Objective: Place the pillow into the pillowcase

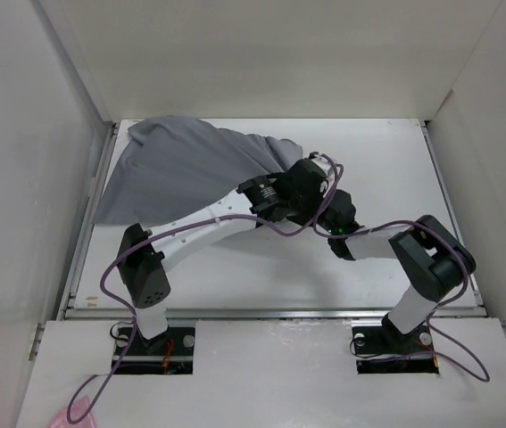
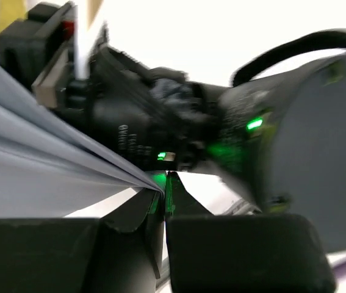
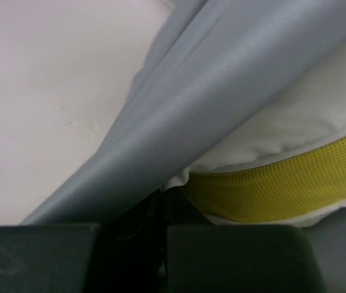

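Two grippers meet at the right end of the pillowcase (image 1: 190,169), which lies far left on the worktop (image 1: 386,160). We see the left gripper (image 2: 164,186) pinched narrow on the grey hem and the right gripper (image 3: 160,210) likewise clamping cloth. We judge they hold the mouth over the pillow (image 3: 295,122), whose yellow trim (image 3: 282,183) shows at the opening.

This is a robotics lab test cell, not a lived-in room. A bare white desk (image 1: 261,276) is boxed in on three sides by plain white panel walls (image 1: 20,178). The left arm (image 1: 199,227) and the right arm (image 1: 431,263) are bolted in cut-outs at its near edge. A metal rail (image 1: 270,312) runs along that edge, and loose purple cables (image 1: 103,283) trail from the bases.
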